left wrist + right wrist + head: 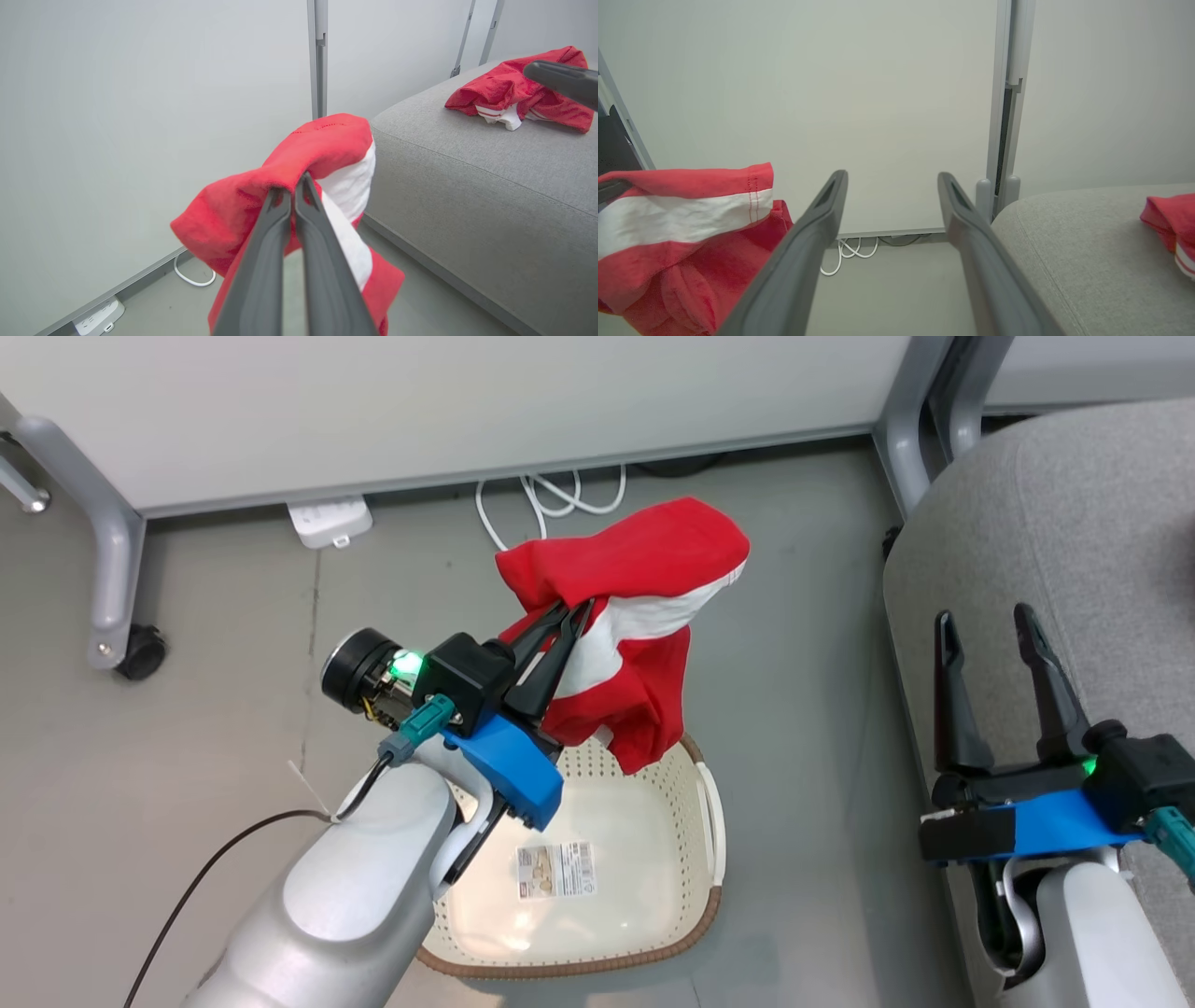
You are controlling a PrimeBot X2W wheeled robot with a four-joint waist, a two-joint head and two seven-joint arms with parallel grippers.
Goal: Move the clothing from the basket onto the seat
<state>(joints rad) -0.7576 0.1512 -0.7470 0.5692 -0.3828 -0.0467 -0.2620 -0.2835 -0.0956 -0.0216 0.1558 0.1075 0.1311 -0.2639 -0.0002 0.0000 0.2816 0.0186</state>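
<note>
A red garment with a white stripe hangs in the air above the basket, held by my left gripper, which is shut on it. The left wrist view shows that garment draped over the gripper's closed fingertips. A second red garment lies on the grey seat, whose corner is at the right of the head view. My right gripper stands open and empty by the seat's left edge. The basket's inside looks bare apart from its barcode sticker.
A white partition wall on metal legs with a castor runs along the back. A power strip and white cables lie on the grey floor under it. A metal post stands next to the seat.
</note>
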